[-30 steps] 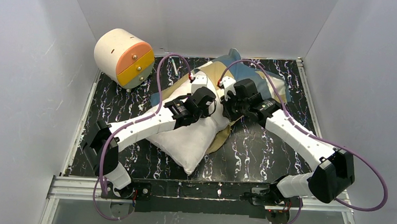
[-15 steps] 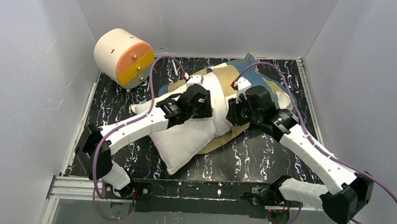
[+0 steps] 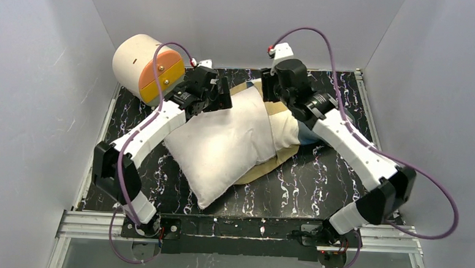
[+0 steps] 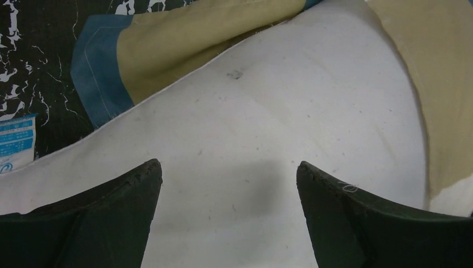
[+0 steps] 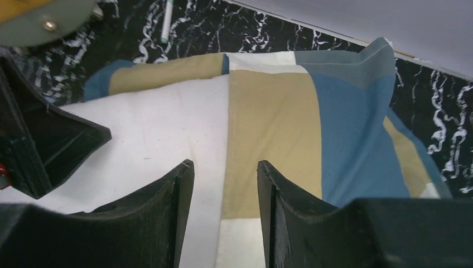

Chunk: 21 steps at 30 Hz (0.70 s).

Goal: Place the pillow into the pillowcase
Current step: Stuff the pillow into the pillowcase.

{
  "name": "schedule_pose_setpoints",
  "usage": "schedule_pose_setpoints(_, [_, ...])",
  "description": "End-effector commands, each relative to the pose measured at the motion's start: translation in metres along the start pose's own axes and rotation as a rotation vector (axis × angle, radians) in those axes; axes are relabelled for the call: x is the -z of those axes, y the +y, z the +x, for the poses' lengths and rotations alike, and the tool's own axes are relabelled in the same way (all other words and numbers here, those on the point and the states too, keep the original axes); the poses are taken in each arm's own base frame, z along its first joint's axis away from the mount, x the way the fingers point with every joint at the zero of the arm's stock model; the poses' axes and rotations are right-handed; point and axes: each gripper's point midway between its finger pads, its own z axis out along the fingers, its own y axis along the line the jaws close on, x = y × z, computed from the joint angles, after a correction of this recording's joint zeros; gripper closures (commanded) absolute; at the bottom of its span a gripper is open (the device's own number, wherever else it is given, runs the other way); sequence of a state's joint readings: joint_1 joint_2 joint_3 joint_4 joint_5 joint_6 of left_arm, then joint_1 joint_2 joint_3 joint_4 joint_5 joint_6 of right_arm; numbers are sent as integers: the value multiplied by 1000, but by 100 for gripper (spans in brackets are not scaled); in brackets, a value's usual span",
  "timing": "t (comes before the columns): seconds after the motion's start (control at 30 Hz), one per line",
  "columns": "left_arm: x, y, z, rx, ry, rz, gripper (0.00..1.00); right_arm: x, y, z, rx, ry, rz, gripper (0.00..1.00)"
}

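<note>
1. The bench (image 3: 318, 181) has white walls (image 3: 40, 99) along its left, far and right edges. Only the near edge, where the arms are fixed, has no wall.
2. The pillow (image 3: 228, 143) lies slantwise in the middle of the bench. One corner is close to the near edge and the other end points to the far edge. Black bench surface shows to its left, along the near edge and along the right edge.
3. The pillowcase (image 3: 276, 162) lies under the right side of the pillow and spreads toward the far right corner.
4. A cylinder (image 3: 138, 58) stands in the far left corner, just beside the left arm. A pen (image 5: 166, 21) lies near the far edge.
5. The left gripper (image 4: 228, 178) is spread wide over the far end of the pillow and holds nothing.
6. The right gripper (image 5: 223, 184) is only partly spread, above the line where pillow and pillowcase meet. Nothing sits between its fingers.
7. Whether any fingertip touches the cloth, I cannot tell.
8. In the top view both arms hide the far end of the pillow, so I cannot tell how far it is inside the pillowcase.
9. A small blue-and-white label (image 4: 14, 142) at the pillow's edge is cut off, and its print is too small to read.
</note>
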State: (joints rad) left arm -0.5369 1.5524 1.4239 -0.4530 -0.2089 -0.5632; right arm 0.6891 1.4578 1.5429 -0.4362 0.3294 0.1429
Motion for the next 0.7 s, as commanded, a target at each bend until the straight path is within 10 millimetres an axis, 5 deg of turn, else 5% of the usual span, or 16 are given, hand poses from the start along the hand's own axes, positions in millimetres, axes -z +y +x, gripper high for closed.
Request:
schedule_pose_setpoints(0.0, [-24, 13, 9, -80, 63, -52, 10, -18, -9, -9, 185, 20, 52, 46])
schedule_pose_setpoints(0.23, [-58, 30, 63, -79, 197, -86, 18, -73, 1, 8, 335, 116, 28, 38])
schedule_pose_setpoints(0.57, [-52, 29, 80, -61, 161, -2, 95, -135, 8, 40, 370, 239, 58, 37])
schedule_pose_setpoints(0.67, [-50, 28, 81, -55, 153, 16, 100, -146, 11, 44, 396, 242, 49, 37])
